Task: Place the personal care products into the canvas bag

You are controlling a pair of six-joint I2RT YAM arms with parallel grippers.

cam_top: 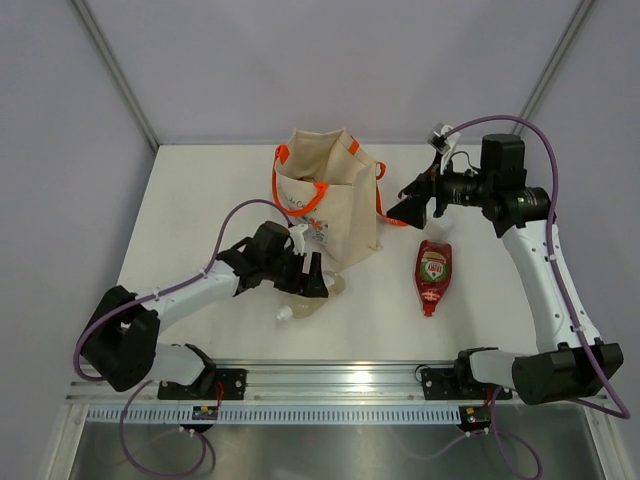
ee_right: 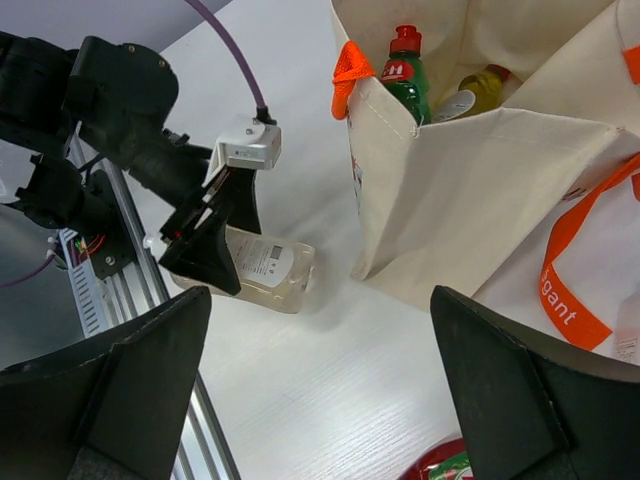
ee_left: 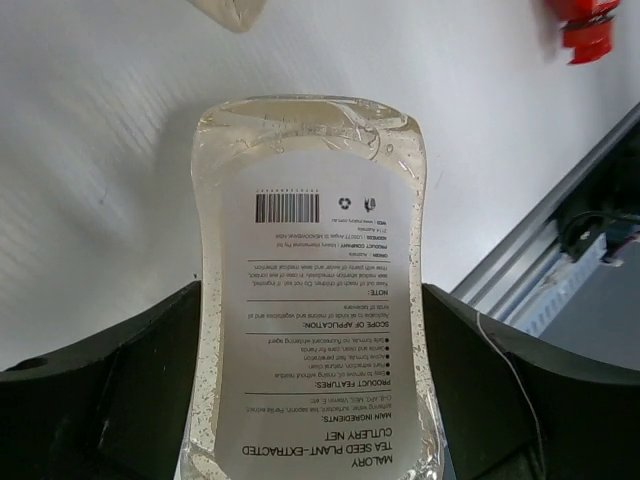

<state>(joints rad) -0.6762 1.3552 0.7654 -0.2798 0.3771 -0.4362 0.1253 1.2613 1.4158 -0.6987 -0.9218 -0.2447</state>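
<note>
The cream canvas bag [cam_top: 335, 200] with orange handles stands open at the table's middle back. Inside it I see a green bottle [ee_right: 406, 78] with a red cap and a yellow bottle [ee_right: 482, 90]. My left gripper [cam_top: 308, 272] is shut on the clear-beige bottle [ee_left: 312, 230], fingers pressed on both its sides, low over the table just in front of the bag. The red bottle [cam_top: 434, 278] lies flat on the table to the bag's right. My right gripper [cam_top: 412, 208] hangs open and empty beside the bag's right side, above the red bottle's far end.
An aluminium rail [cam_top: 330, 385] runs along the near table edge, carrying both arm bases. An orange handle [ee_right: 570, 290] droops down the bag's near side. The red bottle's cap [ee_left: 585, 25] shows at the left wrist view's top right.
</note>
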